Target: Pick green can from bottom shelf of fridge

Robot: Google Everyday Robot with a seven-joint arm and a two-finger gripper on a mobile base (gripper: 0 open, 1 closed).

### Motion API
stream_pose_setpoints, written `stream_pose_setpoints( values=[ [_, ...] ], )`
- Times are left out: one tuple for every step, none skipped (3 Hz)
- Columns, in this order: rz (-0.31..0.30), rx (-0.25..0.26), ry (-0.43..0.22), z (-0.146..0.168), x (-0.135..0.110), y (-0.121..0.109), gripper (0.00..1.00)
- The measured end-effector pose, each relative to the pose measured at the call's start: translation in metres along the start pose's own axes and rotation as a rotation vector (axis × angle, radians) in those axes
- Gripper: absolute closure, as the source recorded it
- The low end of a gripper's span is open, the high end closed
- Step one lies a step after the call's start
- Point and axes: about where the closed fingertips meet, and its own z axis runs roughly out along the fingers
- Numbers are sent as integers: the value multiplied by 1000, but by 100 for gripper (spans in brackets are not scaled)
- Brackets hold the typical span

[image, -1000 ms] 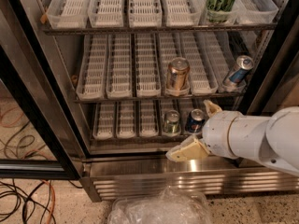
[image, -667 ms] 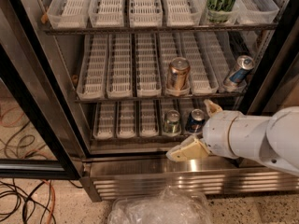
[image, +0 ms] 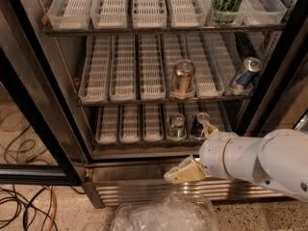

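The green can (image: 176, 126) stands upright on the bottom shelf (image: 130, 137) of the fridge (image: 62, 95), in a short white lane tray, right beside a blue can (image: 198, 124). My gripper (image: 197, 149) is in front of the fridge's base, below and to the right of the green can and apart from it. It is open and empty, with one tan finger (image: 184, 172) low on the left and the other fingertip (image: 210, 128) up in front of the blue can.
A brown can (image: 183, 76) and a tilted blue can (image: 245, 73) sit on the middle rack. A tall green-and-white can (image: 226, 1) stands on the top rack. The open black-framed door (image: 33, 129) is at left. Cables (image: 24, 206) and crumpled clear plastic (image: 163, 215) lie on the floor.
My gripper has dropped a little and shifted slightly left in front of the fridge's base. The cans have not moved.
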Motion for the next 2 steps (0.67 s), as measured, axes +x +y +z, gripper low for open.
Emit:
stream_pose_setpoints(
  values=[
    [44, -16, 16, 17, 20, 21, 0],
    [116, 19, -15, 37, 41, 35, 0]
  ],
)
